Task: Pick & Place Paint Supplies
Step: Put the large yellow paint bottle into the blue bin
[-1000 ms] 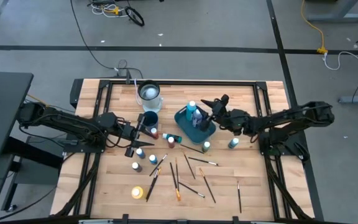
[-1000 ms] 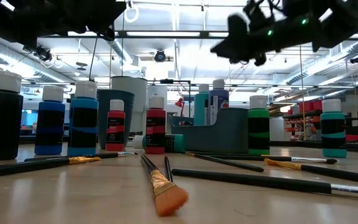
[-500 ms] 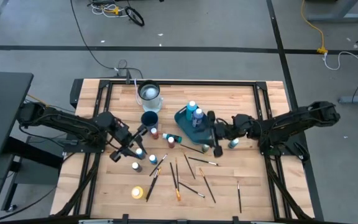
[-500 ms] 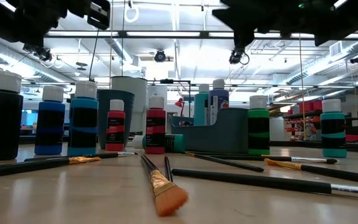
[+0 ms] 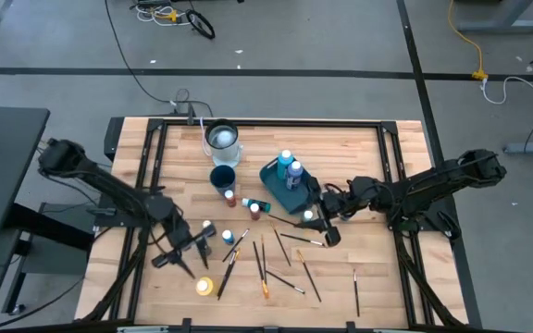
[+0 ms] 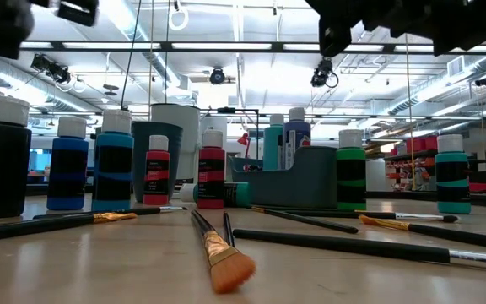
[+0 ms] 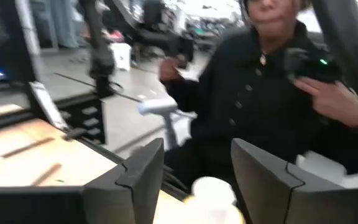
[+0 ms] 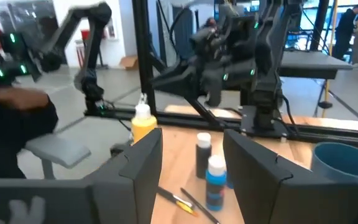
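Fingers of both grippers stand spread with nothing between them. The left gripper (image 5: 176, 252) has swung from beside the dark blue cup (image 5: 222, 177) toward the near left, now well above the table near the yellow bottle (image 5: 204, 286), its arm stretched diagonally. The right gripper (image 5: 325, 225) has left the teal tray (image 5: 272, 176) and hovers over the green bottle (image 5: 308, 216), with brushes (image 5: 262, 261) scattered nearby.

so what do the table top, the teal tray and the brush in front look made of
Table top: wood, pale planks with visible seams and a matte finish. Teal tray: probably molded plastic, with smooth, even walls and a dull sheen. Front brush: dark handle, likely painted wood or plastic, a shiny metal-looking ferrule, and orange bristles that look synthetic.
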`<state>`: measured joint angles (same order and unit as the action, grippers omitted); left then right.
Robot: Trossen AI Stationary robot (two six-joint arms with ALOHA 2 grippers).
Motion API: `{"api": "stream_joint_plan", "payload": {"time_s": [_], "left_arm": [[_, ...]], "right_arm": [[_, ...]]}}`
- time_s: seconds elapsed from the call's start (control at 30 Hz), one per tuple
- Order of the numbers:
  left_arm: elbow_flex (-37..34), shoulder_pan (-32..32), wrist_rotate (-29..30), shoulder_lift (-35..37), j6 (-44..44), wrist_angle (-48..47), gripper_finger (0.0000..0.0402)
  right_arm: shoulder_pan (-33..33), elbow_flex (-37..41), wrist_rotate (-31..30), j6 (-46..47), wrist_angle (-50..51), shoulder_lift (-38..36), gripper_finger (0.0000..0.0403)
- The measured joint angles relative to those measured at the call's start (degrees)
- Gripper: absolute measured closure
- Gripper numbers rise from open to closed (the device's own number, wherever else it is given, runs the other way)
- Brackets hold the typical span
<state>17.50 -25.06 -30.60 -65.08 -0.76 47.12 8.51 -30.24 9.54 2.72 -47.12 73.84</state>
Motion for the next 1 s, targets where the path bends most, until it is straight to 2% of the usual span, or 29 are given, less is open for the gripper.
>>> {"api": "stream_joint_plan", "payload": {"time_s": [0.13, 0.3, 0.4, 0.7, 0.87, 1.0], "left_arm": [[0.0, -4.8, 3.9, -3.0, 0.5, 0.4, 0.0193], [0.0, -9.3, 16.4, -8.2, -0.8, 0.6, 0.0193], [0.0, -10.6, 20.5, -11.0, -0.3, 1.6, 0.0193], [0.1, -11.0, 18.4, -12.9, -3.7, 5.6, 0.0199], [0.1, -11.0, 20.5, -12.8, -7.6, 6.7, 0.0232], [0.1, -11.0, 21.2, -12.8, -7.3, 6.8, 0.0267]], "right_arm": [[1.1, 0.0, 0.0, 2.3, -1.7, 0.0, 0.0230], [2.5, 0.0, 0.0, 2.6, -1.7, 0.0, 0.0230], [3.3, 0.0, 0.0, 2.4, -1.6, 0.0, 0.0230], [3.8, 0.0, -0.1, 2.4, -1.6, 0.0, 0.0230], [3.8, 0.0, -0.1, 2.4, -1.6, 0.0, 0.0230], [3.8, 0.0, -0.1, 2.4, -1.6, 0.0, 0.0230]]}}
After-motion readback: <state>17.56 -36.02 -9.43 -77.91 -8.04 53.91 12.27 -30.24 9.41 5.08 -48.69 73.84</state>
